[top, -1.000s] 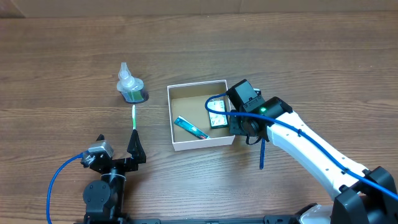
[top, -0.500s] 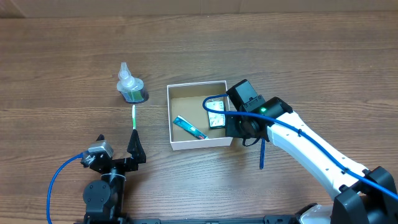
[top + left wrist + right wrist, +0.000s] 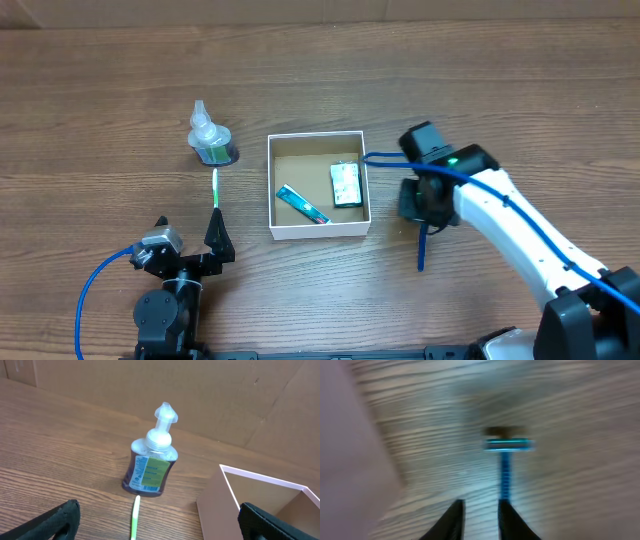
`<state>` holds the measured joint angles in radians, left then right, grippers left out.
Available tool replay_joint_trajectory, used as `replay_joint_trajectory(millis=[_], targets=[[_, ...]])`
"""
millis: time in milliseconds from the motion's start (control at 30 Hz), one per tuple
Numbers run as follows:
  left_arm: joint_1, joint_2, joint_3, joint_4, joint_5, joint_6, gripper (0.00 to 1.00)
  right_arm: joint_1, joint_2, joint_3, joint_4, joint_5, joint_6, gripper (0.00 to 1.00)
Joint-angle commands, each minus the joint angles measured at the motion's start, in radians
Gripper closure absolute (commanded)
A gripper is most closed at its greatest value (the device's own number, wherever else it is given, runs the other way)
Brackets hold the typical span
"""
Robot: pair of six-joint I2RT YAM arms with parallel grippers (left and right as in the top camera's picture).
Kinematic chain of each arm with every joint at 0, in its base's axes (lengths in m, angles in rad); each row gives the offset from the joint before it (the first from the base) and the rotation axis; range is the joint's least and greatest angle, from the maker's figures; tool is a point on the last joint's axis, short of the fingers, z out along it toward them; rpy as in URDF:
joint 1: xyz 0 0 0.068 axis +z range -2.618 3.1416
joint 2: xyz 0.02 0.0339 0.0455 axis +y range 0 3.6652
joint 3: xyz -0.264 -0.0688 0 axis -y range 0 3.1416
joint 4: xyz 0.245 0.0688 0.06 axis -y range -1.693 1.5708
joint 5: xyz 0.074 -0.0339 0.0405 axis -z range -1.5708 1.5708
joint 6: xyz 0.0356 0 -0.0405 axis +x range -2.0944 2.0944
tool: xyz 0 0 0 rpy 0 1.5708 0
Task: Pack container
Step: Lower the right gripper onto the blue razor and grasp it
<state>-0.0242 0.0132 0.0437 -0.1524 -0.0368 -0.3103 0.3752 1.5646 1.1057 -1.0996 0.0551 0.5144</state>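
Note:
The container (image 3: 272, 190), a white-walled box with a brown floor, stands mid-table and holds a teal tube (image 3: 305, 205) and a green-and-white packet (image 3: 346, 184). My right gripper (image 3: 415, 200) is just right of the container, open and empty. In the blurred right wrist view its fingers (image 3: 480, 506) hover over bare wood beside a blue razor (image 3: 505, 460), which lies on the table (image 3: 421, 248). My left gripper (image 3: 215, 240) is open near the front edge, and a green toothbrush (image 3: 215, 188) lies ahead of it. A clear bottle with dark purple liquid (image 3: 210, 140) stands beyond.
In the left wrist view the bottle (image 3: 150, 467) stands upright, the toothbrush (image 3: 135, 517) points toward it and the container wall (image 3: 215, 505) is at the right. A cardboard wall (image 3: 200, 390) lines the table's back.
My right gripper has pulled away from the container's right side and moved right, over the table beside the razor. The packet now lies uncovered in the container. The left arm has not moved.

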Motion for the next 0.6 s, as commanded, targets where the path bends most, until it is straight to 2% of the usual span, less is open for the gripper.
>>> replay_joint_trajectory(millis=[0,400,567], targets=[[0.004,-0.008,-0.005,0.003,0.012,0.019,0.0,-0.024,-0.007,-0.005,-0.021,0.034,-0.034,0.57],[0.004,-0.008,-0.005,0.003,0.011,0.019,0.0,-0.023,-0.007,-0.226,0.16,0.041,-0.024,0.46],[0.004,-0.008,-0.005,0.003,0.011,0.019,0.0,-0.023,-0.006,-0.303,0.259,0.04,-0.016,0.46]])
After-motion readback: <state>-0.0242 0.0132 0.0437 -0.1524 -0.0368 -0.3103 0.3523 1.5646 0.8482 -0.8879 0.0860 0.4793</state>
